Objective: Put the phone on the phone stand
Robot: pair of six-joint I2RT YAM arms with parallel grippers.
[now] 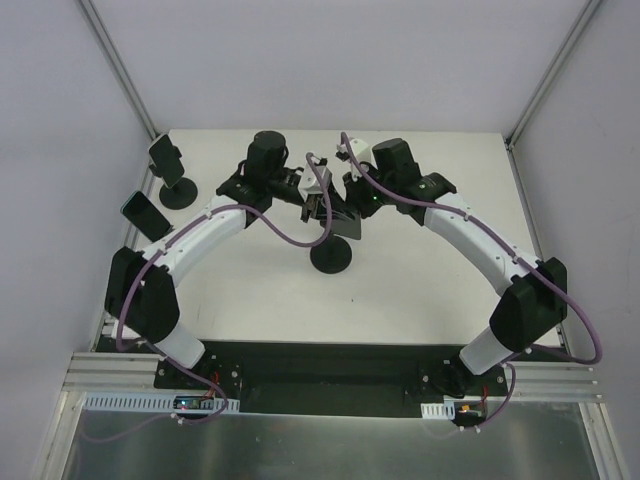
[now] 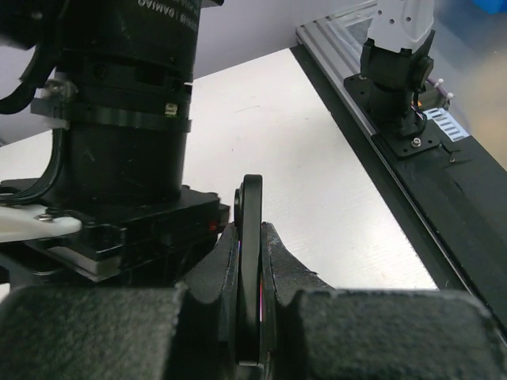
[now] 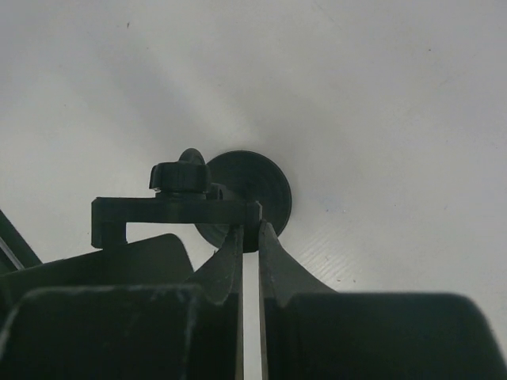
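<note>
Counting 3 phones (image 2: 252,198) (image 1: 165,158) (image 1: 145,212), 2 stands (image 1: 331,258) (image 1: 178,195) | left claw (image 2: 250,241) pinching one phone | right claw (image 3: 250,233) pressed together at centre stand

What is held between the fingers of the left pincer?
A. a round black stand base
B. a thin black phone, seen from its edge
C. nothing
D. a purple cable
B: in the left wrist view the left pincer is shut on the thin black phone, whose narrow edge rises upright out of the grip.
</note>
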